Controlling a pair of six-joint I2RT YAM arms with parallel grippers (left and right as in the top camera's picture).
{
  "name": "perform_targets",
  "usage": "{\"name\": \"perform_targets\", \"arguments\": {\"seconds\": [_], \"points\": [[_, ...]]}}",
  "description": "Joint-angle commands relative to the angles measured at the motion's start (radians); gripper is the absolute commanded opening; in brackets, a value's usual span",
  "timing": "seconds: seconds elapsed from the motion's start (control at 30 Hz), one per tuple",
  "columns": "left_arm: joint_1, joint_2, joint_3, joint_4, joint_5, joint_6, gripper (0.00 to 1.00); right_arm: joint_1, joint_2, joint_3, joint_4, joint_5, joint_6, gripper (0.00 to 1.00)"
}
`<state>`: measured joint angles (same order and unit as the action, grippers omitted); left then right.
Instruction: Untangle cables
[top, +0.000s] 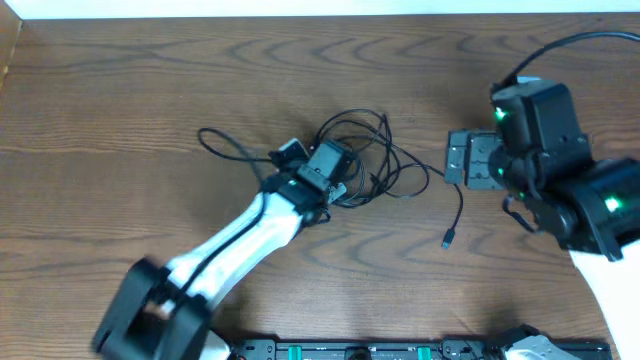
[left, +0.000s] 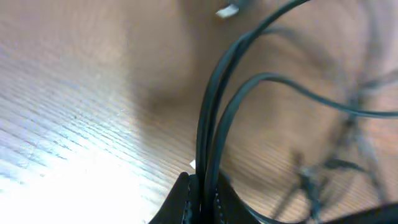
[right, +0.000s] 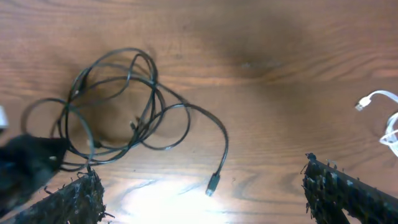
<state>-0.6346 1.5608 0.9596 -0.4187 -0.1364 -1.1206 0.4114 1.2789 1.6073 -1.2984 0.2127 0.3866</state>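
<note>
Cables (top: 372, 165), black, are heaped in a loose knot at the centre of the overhead frame, one plug end (top: 447, 240) trailed to the lower right, and a white cord (right: 380, 102) is seen at the right edge of the right wrist view. The left gripper (left: 201, 196) is clamped on what seem to be two black strands at the knot's left side, while the right gripper (top: 455, 160) is held wide and empty just right of it. The pinched strands are best drawn slowly toward the frame's left and low, so that loops are slid free rather than tightened.
</note>
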Motion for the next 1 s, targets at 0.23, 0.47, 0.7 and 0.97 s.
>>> {"name": "perform_targets", "arguments": {"seconds": [0.23, 0.47, 0.7, 0.97], "points": [[0.014, -0.287, -0.002, -0.049, -0.003, 0.08, 0.08, -0.073, 0.107, -0.002, -0.043, -0.324, 0.034, 0.99], [0.053, -0.377, -0.002, -0.049, 0.063, 0.08, 0.07, -0.132, 0.15, -0.093, -0.005, -0.637, -0.122, 0.99], [0.08, -0.407, -0.002, -0.037, 0.107, -0.012, 0.08, -0.135, 0.153, -0.259, 0.121, -0.702, -0.133, 0.99], [0.08, -0.407, -0.002, 0.024, 0.153, -0.079, 0.08, -0.127, 0.182, -0.531, 0.396, -0.808, 0.187, 0.99]]}}
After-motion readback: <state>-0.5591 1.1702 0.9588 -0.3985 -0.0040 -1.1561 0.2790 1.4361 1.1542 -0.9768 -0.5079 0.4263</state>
